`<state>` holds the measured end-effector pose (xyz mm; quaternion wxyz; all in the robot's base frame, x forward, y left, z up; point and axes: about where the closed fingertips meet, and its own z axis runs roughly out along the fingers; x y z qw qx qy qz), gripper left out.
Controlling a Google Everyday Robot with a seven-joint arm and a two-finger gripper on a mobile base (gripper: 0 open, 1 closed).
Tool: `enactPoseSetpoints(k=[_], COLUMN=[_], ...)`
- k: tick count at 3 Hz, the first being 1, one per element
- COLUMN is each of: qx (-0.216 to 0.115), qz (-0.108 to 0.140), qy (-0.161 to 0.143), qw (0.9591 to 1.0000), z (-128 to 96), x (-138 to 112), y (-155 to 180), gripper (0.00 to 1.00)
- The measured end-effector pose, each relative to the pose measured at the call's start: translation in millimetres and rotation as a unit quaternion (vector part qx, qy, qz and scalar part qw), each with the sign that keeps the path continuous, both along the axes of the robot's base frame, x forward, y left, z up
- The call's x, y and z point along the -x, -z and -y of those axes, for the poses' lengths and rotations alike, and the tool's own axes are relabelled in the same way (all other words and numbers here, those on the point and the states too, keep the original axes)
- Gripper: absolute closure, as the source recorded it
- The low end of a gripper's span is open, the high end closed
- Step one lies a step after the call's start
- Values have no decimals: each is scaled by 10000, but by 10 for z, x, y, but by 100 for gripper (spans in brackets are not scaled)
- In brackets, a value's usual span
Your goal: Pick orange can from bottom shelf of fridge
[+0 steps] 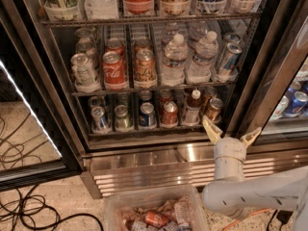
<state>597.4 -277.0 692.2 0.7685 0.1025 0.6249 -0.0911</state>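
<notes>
Just the one camera view here. The tall black-framed glass-door fridge (144, 170) with the ribbed steel base fills most of it. The small amber-orange can with the silver top (213, 109) stands upright at the right end of the lowest dark wire shelf (130, 130), at the front of its lane and just right of a small white-capped bottle (193, 109). The redder can with the white mark (169, 113) is one lane further left, so not that one.

The white arm's end effector (231, 133) sits low on the right, in front of the steel base. Its two pale yellow fingers are spread wide in a V with nothing between them. The orange can is up and a bit left of it, farther into the fridge, and the left fingertip (210, 127) looks to be just below the can's base. The can's long axis is vertical, so I'd guess the move is a small rise and shift left, then a push in to straddle it without nudging the bottle.
</notes>
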Motion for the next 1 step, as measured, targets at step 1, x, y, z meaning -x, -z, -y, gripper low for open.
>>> enactPoseSetpoints(k=[1], qx=[0], qz=[0], qy=[0], qw=[10000], z=[0], x=[0], y=[0], gripper=[0])
